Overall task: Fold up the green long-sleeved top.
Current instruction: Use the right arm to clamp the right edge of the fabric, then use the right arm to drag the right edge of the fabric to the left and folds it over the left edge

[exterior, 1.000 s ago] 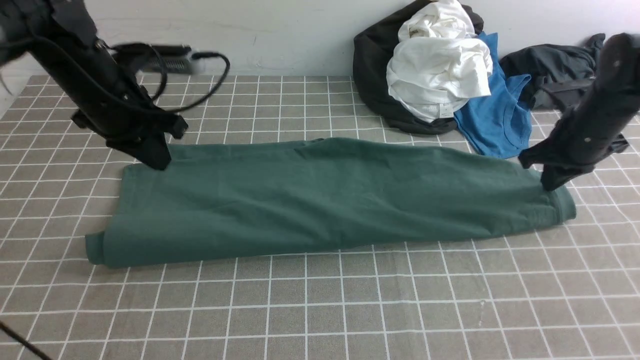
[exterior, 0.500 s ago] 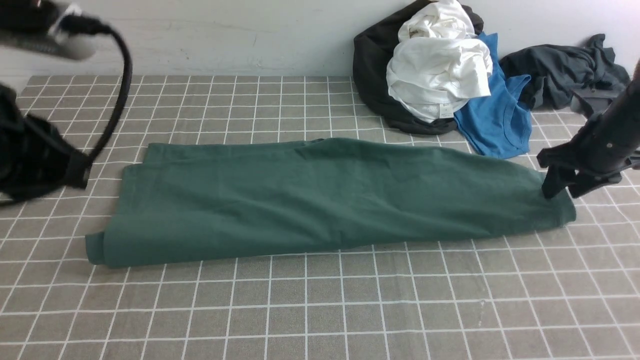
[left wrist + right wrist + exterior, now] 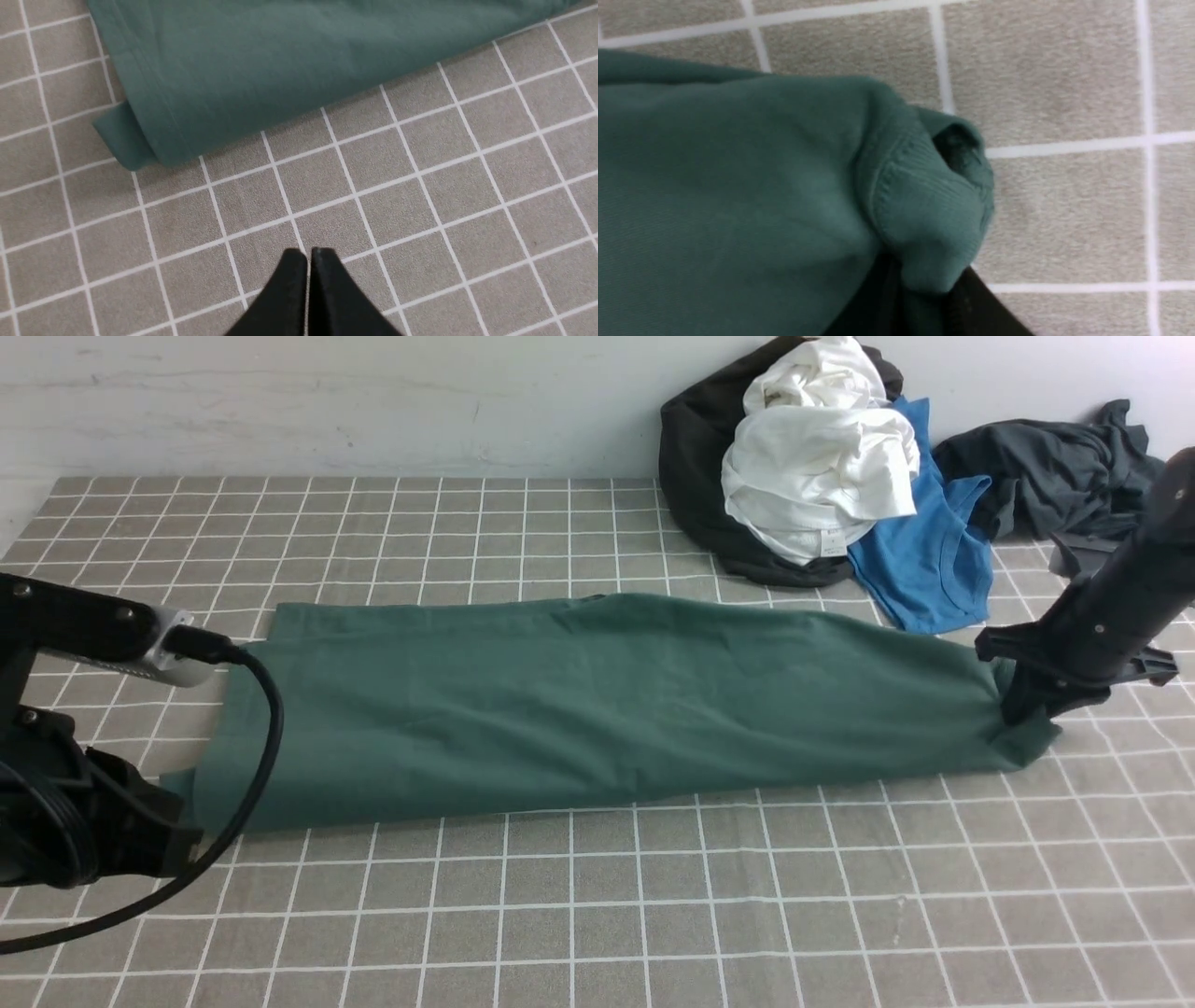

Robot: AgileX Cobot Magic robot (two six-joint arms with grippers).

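- Closest to me, the checked tablecloth [image 3: 653,915], grey-beige squares ruled with white lines, covers the whole table.
- At the near left corner sits the left arm [image 3: 84,821], black, with a thick black cable [image 3: 266,747] looping from its wrist camera down across the cloth.
- The left gripper [image 3: 306,254] shows in the front view and in its own wrist view. Its two black fingers are pressed together with nothing between them, over bare tablecloth, near the green top's near left corner but apart from it.
- The green long-sleeved top [image 3: 597,700] lies across the middle of the table as a long folded band running left to right. Its left end is partly hidden behind the left arm. In the left wrist view a small flap of a lower layer sticks out at that end [image 3: 280,56].
- At the band's right end, the right gripper [image 3: 1018,709] comes down at a slant and has the fabric pinched. The corner there is pulled up a little off the table.
- In the right wrist view, the ribbed edge of the top [image 3: 924,205] is bunched between the black fingers [image 3: 976,303], which are clamped on it.
- Further back on the right lies a heap of clothes: a black garment [image 3: 695,476], a crumpled white one [image 3: 812,457] on top of it, a bright blue tank top [image 3: 924,560] beside them, and a dark grey garment [image 3: 1046,467] at the far right.
- Behind everything is a plain pale wall [image 3: 373,401].
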